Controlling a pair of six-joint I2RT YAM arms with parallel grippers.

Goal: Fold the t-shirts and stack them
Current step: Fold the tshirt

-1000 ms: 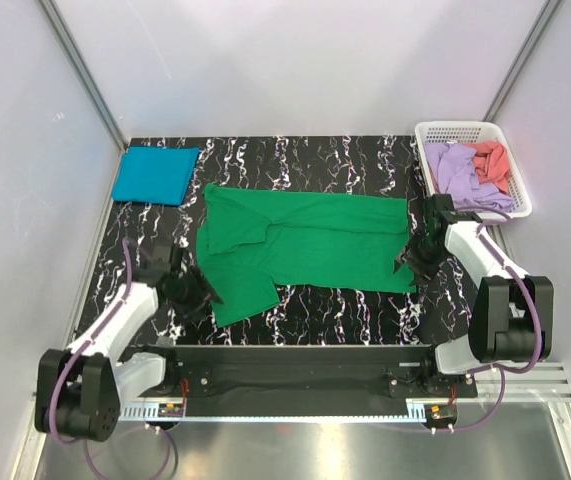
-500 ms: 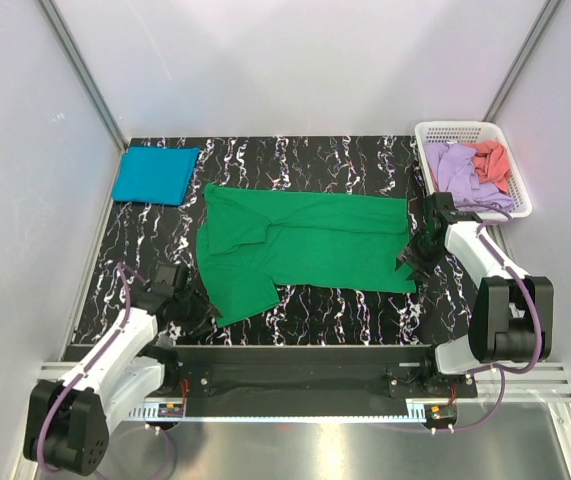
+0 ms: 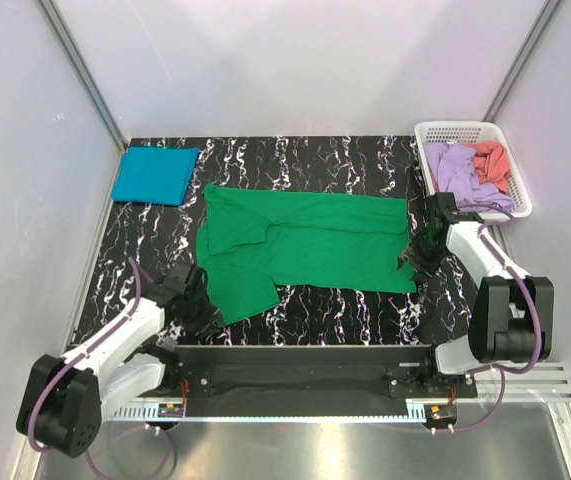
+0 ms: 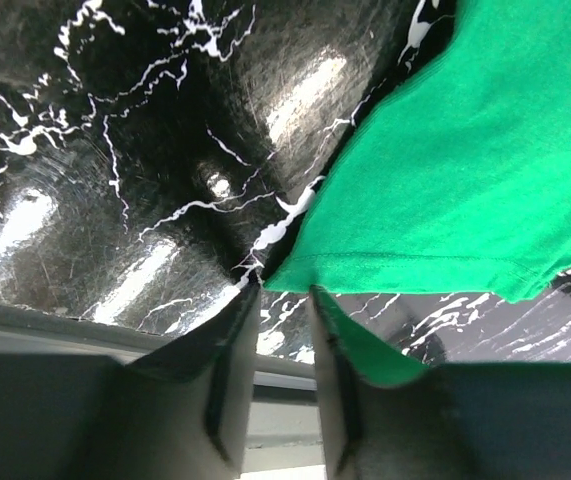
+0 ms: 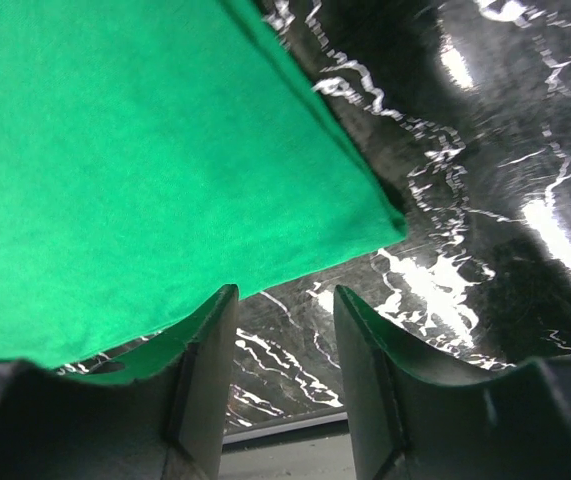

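Green shirt (image 3: 305, 245) lies flat on the desk (image 3: 365, 320), long axis left to right. Your left fingers (image 4: 233, 345), narrowly parted, empty, sit just short of its near-left corner; right fingers (image 5: 205, 340), wider, empty, at the near-right.

bright, even overhead light fills the top view, which is sharp, with only faint soft shadows by the arms. in both wrist views the glossy counter (image 4: 115, 100) throws white glare streaks. the left gripper (image 4: 285, 290) and right gripper (image 5: 285, 292) loom dark and out of focus. the green shirt (image 5: 115, 150) is vivid, its weave soft.
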